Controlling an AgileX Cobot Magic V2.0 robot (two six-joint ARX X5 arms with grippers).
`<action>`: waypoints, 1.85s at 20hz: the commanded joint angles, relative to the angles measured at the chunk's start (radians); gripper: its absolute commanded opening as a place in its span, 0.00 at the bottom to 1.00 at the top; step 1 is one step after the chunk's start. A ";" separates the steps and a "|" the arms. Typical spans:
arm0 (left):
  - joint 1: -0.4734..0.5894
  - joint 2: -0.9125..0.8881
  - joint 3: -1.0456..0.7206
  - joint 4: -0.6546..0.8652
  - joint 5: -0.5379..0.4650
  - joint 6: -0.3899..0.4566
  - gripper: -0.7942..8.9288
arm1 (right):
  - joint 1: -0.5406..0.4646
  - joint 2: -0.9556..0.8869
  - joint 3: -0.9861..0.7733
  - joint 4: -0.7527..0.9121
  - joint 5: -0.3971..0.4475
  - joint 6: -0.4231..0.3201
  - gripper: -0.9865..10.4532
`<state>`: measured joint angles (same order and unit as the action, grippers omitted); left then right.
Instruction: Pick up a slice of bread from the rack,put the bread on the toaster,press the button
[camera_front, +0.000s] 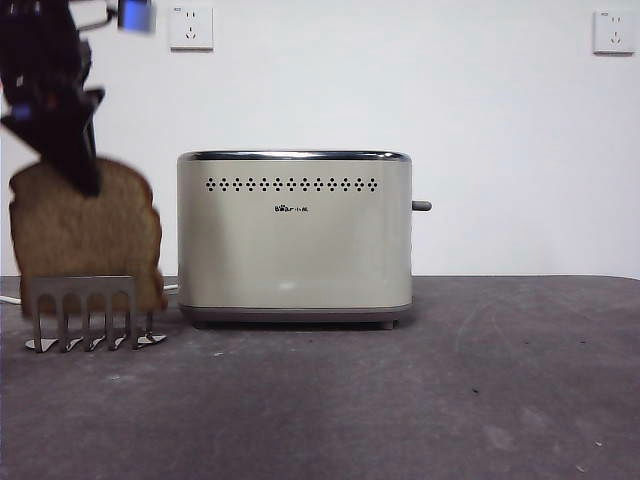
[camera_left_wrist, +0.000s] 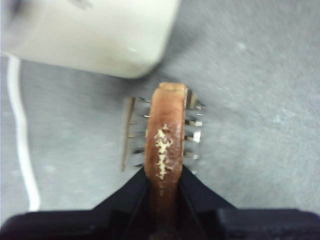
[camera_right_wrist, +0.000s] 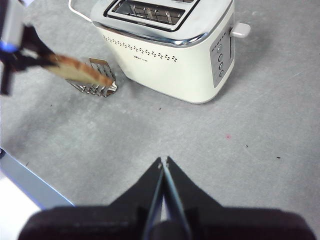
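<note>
Brown wholegrain slice of bread (camera_front: 85, 235) is pinched at its top crust by the left gripper (camera_left_wrist: 162, 182), jaws clamped on either face. Its lower edge sits about level with the prongs of the rack (camera_front: 82, 312); cannot tell if it is fully clear of them. Rack stands just beside the toaster (camera_front: 295, 238) on the grey worktop (camera_front: 400, 400).

Step in hand looks like the pick-up: slice grasped, lift under way, not yet over the toaster. Next move likely needs a straight rise until the bread clears the prongs and the chrome top rim, then a sideways carry over the open slots, seen in the right wrist view, keeping the slice upright and lined up with a slot.

Right gripper (camera_right_wrist: 163, 162) hangs above bare worktop, jaws pressed together, well apart from the toaster. Button (camera_front: 421, 206) sticks out of the far end wall with open room around it. White cord (camera_left_wrist: 20, 140) trails near the rack.
</note>
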<state>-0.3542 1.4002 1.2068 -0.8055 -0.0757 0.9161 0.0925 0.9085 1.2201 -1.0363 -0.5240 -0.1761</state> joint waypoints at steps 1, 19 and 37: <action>0.002 -0.016 0.119 -0.097 0.020 -0.006 0.07 | 0.003 0.003 0.003 0.003 -0.001 -0.009 0.08; -0.118 0.113 0.561 -0.026 0.134 0.058 0.07 | 0.003 0.067 0.003 0.003 -0.001 -0.009 0.08; -0.177 0.320 0.561 0.006 0.129 0.135 0.07 | 0.003 0.074 0.003 0.003 -0.002 -0.016 0.08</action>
<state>-0.5358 1.7058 1.7691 -0.7975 0.0547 1.0397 0.0925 0.9806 1.2201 -1.0359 -0.5240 -0.1810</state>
